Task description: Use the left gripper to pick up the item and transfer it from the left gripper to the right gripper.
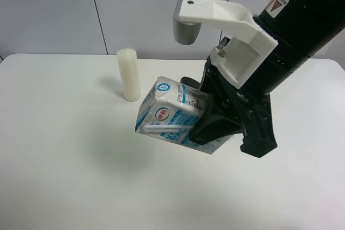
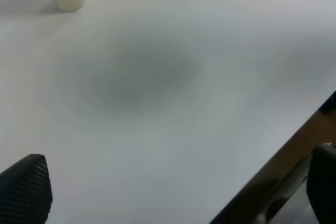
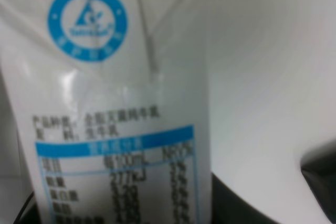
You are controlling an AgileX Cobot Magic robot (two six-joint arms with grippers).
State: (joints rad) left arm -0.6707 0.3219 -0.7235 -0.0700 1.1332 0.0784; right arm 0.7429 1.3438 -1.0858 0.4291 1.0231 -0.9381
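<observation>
White flat desk point(image 1: 59, 181); black right pincer point(image 1: 235, 137) at the small white-and-blue drink carton point(image 1: 170, 106).
Carton hangs tilted in mid-air, near the tall white candle point(image 1: 129, 74); the pincer clamps it. Black left pincer point(image 2: 176, 182) is spread, empty. A loose hold could let it slip and knock the candle.

The item point(image 1: 167, 112), a white-and-blue carton bearing its straw, is hanging tilted mid-scene, the right gripper point(image 1: 232, 143) clamping its right end; the left gripper point(image 2: 173, 190) is hovering spread wide, holding nothing.
</observation>
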